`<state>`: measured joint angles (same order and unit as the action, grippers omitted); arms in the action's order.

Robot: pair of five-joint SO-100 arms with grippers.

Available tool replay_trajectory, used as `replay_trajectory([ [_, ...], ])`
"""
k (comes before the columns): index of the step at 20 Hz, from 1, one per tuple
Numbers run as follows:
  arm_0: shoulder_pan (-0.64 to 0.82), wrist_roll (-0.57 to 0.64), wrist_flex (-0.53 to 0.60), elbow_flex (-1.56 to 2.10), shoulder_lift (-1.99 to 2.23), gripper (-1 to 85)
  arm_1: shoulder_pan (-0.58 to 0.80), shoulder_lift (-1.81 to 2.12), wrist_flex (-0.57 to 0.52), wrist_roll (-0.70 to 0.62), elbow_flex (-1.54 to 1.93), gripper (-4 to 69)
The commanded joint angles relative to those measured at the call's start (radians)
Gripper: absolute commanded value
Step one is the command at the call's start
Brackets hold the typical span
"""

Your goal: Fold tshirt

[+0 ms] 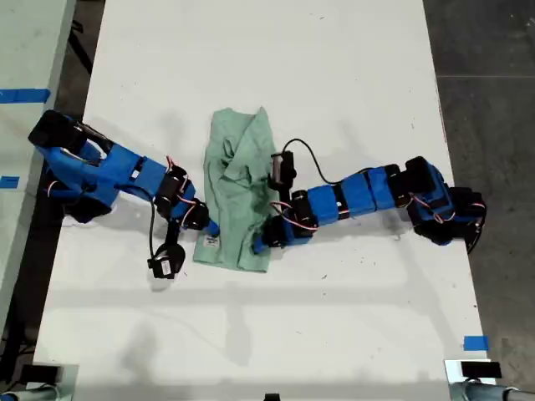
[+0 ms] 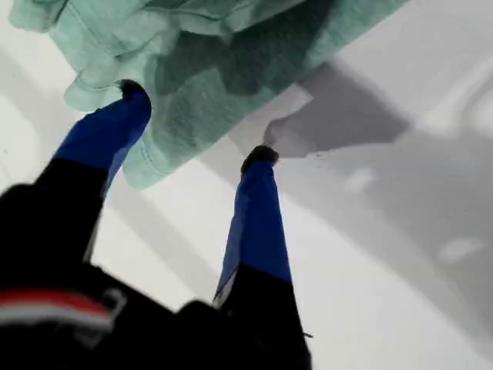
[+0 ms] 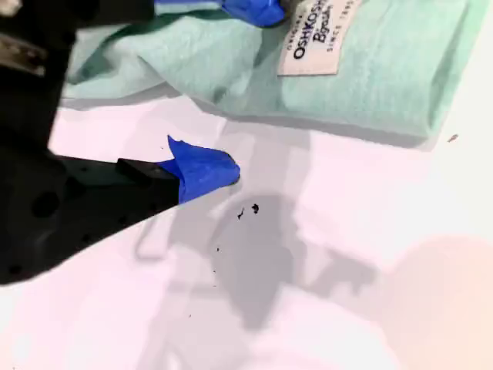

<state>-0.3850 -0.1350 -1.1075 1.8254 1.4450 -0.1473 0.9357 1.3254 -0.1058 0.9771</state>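
Observation:
The pale mint-green tshirt [image 1: 238, 188] lies on the white table [image 1: 334, 67], bunched into a narrow strip with a crumpled upper half. Its white neck label [image 3: 312, 38] faces up at the near end. My second gripper [image 1: 211, 227], on the arm at the exterior view's left, is open at the label edge [image 3: 231, 89]; one fingertip [image 3: 258, 9] rests on the cloth and the other [image 3: 204, 171] on the bare table. My first gripper [image 1: 257, 245], on the arm at the exterior view's right, stands open at the shirt's near corner [image 2: 196, 127], the hem [image 2: 154, 166] lying between its fingers.
The table's edges run along the exterior view's left and right, with dark floor [image 1: 493, 100] beyond the right one. A blue tape mark [image 1: 475, 342] sits near the table's front right corner. A second pale surface with blue tape [image 1: 23, 95] stands at the exterior view's left.

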Motion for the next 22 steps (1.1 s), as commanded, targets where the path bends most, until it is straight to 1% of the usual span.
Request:
replay_trajectory([
  [1, -0.008, 0.003, 0.040, -0.015, -0.032, 23.9, 0.017, -0.014, -0.031, -0.011, -0.087, 24.7],
  [3, -0.008, 0.008, 0.060, -0.015, -0.074, 20.1, 0.017, -0.048, -0.041, -0.011, -0.097, 24.7],
  [6, -0.008, 0.023, 0.112, -0.012, -0.091, 10.3, 0.017, -0.091, -0.055, -0.011, -0.114, 22.4],
  [7, -0.009, 0.032, 0.130, -0.012, -0.091, 7.5, 0.014, -0.098, -0.066, -0.011, -0.114, 20.5],
  [8, -0.011, 0.035, 0.149, -0.011, -0.092, 3.4, 0.012, -0.106, -0.071, -0.006, -0.114, 16.8],
  [9, -0.012, 0.038, 0.172, -0.011, -0.097, 1.8, 0.009, -0.114, -0.080, -0.006, -0.115, 14.3],
  [11, -0.012, 0.043, 0.199, -0.015, -0.115, 1.6, 0.003, -0.150, -0.072, -0.014, -0.156, 12.8],
  [15, -0.012, 0.052, 0.221, -0.031, -0.130, 0.6, -0.005, -0.183, -0.087, -0.018, -0.170, -0.2],
  [16, -0.011, 0.055, 0.221, -0.046, -0.138, 0.5, -0.008, -0.183, -0.091, -0.015, -0.170, -2.1],
  [19, -0.006, 0.078, 0.207, -0.112, -0.170, 0.0, -0.018, -0.170, -0.097, -0.015, -0.172, -2.1],
  [22, -0.002, 0.110, 0.109, -0.235, -0.190, 0.0, -0.031, -0.106, -0.052, -0.025, -0.172, -2.1],
])
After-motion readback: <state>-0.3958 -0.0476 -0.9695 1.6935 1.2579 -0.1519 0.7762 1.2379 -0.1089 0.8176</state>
